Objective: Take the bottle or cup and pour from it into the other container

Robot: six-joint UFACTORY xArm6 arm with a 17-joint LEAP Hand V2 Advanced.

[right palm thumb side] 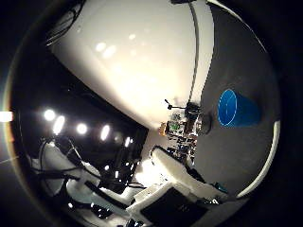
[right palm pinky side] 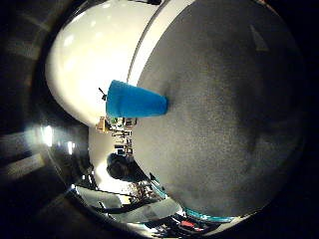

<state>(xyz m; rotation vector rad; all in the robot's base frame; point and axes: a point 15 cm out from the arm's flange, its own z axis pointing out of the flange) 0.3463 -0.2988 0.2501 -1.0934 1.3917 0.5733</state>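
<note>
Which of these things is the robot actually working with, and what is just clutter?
For the job:
- blue plastic cup, upright on the grey table top

Lying about:
- small cluttered items at the table's far edge
- white wall behind

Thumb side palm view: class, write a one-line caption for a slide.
A blue cup stands upright and open-mouthed on a dark grey table, alone.

A blue cup [right palm thumb side: 238, 109] stands alone on the grey surface [right palm pinky side: 224, 124], with bare grey open all round it. Its mouth shows open and unblocked in the thumb-side view. Nothing stands between the palm and the cup. Beyond the surface's far edge sits a clutter of small objects [right palm thumb side: 182, 124], near the cup but apart from it. A white wall [right palm thumb side: 137, 61] rises behind that edge.
</note>
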